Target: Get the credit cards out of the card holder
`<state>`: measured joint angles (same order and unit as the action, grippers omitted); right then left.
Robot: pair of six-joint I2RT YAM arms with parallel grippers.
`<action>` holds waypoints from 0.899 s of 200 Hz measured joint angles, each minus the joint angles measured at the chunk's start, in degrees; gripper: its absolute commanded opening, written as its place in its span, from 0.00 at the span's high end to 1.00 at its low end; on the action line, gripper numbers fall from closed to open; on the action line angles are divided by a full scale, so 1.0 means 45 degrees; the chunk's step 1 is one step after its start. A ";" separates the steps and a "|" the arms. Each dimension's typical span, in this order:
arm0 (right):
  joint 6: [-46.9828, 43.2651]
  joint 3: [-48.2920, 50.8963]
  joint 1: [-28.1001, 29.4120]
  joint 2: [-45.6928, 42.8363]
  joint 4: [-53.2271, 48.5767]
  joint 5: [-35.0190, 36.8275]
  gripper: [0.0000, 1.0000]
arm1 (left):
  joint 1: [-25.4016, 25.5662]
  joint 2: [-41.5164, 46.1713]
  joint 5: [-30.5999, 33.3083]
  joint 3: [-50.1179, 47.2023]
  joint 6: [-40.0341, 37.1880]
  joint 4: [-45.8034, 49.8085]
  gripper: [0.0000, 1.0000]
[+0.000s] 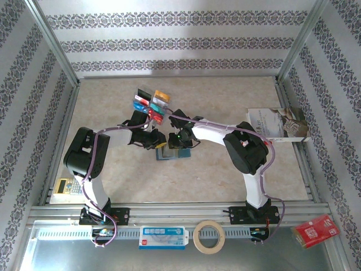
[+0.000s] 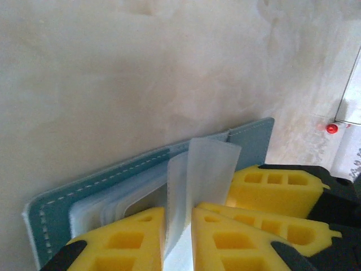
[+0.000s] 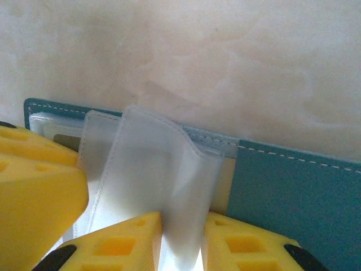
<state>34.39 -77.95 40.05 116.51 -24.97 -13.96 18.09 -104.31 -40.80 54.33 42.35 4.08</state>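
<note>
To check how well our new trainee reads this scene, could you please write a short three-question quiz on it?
1. True or false: the card holder lies closed.
2. What does the left end effector pinch? A) a red card B) a clear sleeve of the card holder C) nothing
3. Fill in (nearer/farther): seen from the robot, the loose credit cards lie ___ than the card holder.

Key
1. False: it lies open.
2. B
3. farther
</note>
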 measured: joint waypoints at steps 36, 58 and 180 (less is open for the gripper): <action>0.0554 0.0889 -0.0267 -0.0437 0.1243 -0.0466 0.72 | 0.0155 0.0000 -0.0466 0.0068 -0.0121 0.0049 0.85; 0.0971 0.1423 -0.0466 -0.0772 0.2200 -0.0685 0.71 | 0.0160 0.0000 -0.0665 0.0078 -0.0121 0.0044 0.85; 0.1705 0.4493 -0.1297 -0.4333 0.5508 0.0636 0.67 | 0.1054 0.0092 -0.1277 0.0073 0.0602 -0.1321 0.63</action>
<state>42.06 -57.74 34.22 97.01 -0.19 -11.09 22.83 -103.90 -46.54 54.65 45.06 -1.87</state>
